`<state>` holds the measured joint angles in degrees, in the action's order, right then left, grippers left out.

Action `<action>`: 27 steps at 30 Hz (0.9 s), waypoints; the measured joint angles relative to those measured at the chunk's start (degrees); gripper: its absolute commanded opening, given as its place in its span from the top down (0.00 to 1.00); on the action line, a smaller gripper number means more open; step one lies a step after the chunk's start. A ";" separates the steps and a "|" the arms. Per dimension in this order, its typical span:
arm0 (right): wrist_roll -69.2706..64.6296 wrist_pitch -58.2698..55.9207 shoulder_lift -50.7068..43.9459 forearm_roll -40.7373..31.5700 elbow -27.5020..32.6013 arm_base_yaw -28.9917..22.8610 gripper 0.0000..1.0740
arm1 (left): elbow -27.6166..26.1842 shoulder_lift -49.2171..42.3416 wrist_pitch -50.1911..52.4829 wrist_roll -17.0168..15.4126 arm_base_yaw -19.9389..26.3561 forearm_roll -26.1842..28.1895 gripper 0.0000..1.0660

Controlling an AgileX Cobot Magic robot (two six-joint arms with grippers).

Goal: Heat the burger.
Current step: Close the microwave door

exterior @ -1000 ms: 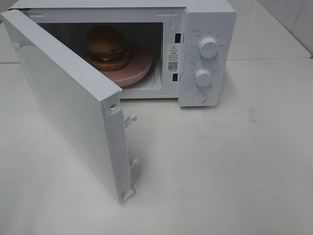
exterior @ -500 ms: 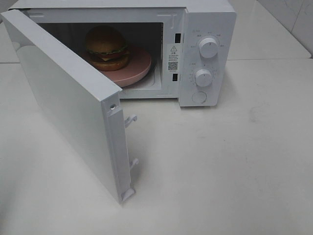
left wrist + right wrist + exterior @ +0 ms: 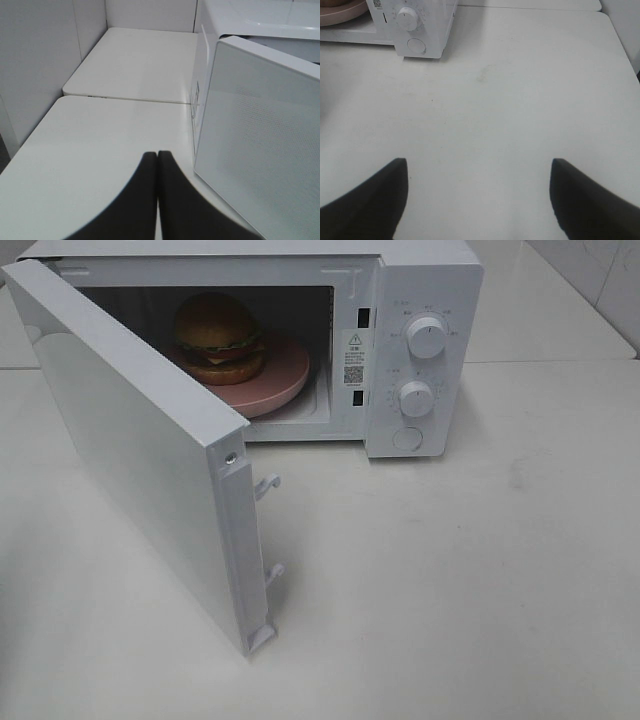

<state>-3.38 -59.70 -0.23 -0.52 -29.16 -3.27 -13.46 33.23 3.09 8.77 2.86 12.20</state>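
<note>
The burger [image 3: 218, 337] sits inside the microwave [image 3: 425, 280], on a round pink plate [image 3: 285, 375] that covers much of the cavity floor. It stands upright on the part of the plate nearer the door hinge, bun on top, with lettuce and cheese showing at its edge. The microwave's door [image 3: 140, 460] is swung wide, hinged on the side away from the control panel. Its free edge, with two white latch hooks [image 3: 268, 485], points out over the worktop [image 3: 480, 580]. Down the panel run an upper knob [image 3: 427, 338], a lower knob [image 3: 416, 398] and a round button [image 3: 407, 438]. A small warning sticker [image 3: 354, 357] sits on the frame between the panel and the cavity.

The left hand [image 3: 158, 154] is clenched on nothing — its two dark fingers [image 3: 145, 200] are pressed flat together. It hangs over the worktop just beside the dotted outer face of the microwave's door. The right hand [image 3: 477, 162] is released, its fingers spread wide with bare worktop between them. It is out in front of the microwave's panel side and well apart from it.
</note>
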 measured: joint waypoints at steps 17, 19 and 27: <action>0.00 0.00 0.00 0.00 0.00 0.00 0.30 | 0.17 30.54 36.10 -15.41 0.00 -20.80 1.00; 0.00 0.00 0.00 0.00 0.00 0.00 0.30 | 0.11 34.95 39.53 -16.04 0.00 -22.69 1.00; 0.00 0.00 0.00 0.00 0.00 0.00 0.30 | -2.12 48.64 49.05 -19.02 -2.12 -24.29 1.00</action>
<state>-3.38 -59.70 -0.23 -0.52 -29.16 -3.27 -15.58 81.88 52.14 -10.26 0.74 -12.09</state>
